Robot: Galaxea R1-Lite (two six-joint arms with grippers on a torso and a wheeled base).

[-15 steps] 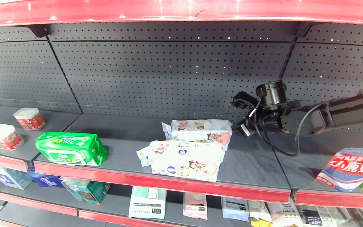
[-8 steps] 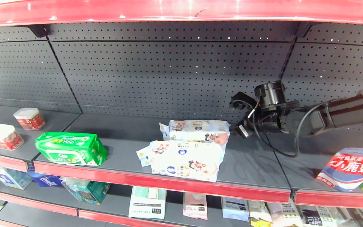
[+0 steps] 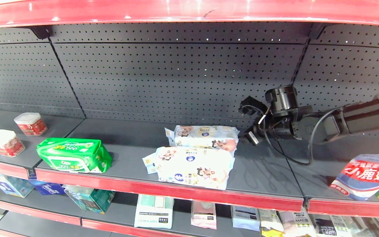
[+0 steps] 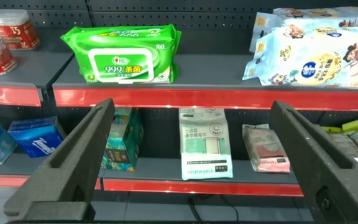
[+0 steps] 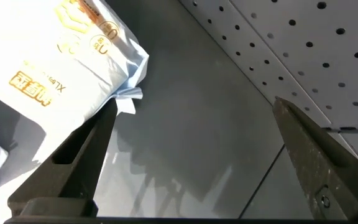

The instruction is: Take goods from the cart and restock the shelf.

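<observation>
Two tubs share the left end of the shelf (image 3: 262,171): a front tub (image 3: 5,142) and a back tub (image 3: 31,123). Next along, I see a green wipes pack (image 3: 74,154) lying near the front edge. My left gripper (image 4: 192,107) hangs in front of the shelf, off it, facing its red front edge, fingers (image 4: 73,162) spread wide with nothing between them. At mid-shelf a front cartoon pack (image 3: 194,167) lies at the front edge, and a rear cartoon pack (image 3: 206,138) lies right behind it. My right gripper (image 5: 194,106) sits low over the shelf at that rear pack's right end, fingers (image 5: 73,168) apart and gripping nothing, the pack's corner just beside one finger. A bag (image 3: 364,176) lies at the right end.
</observation>
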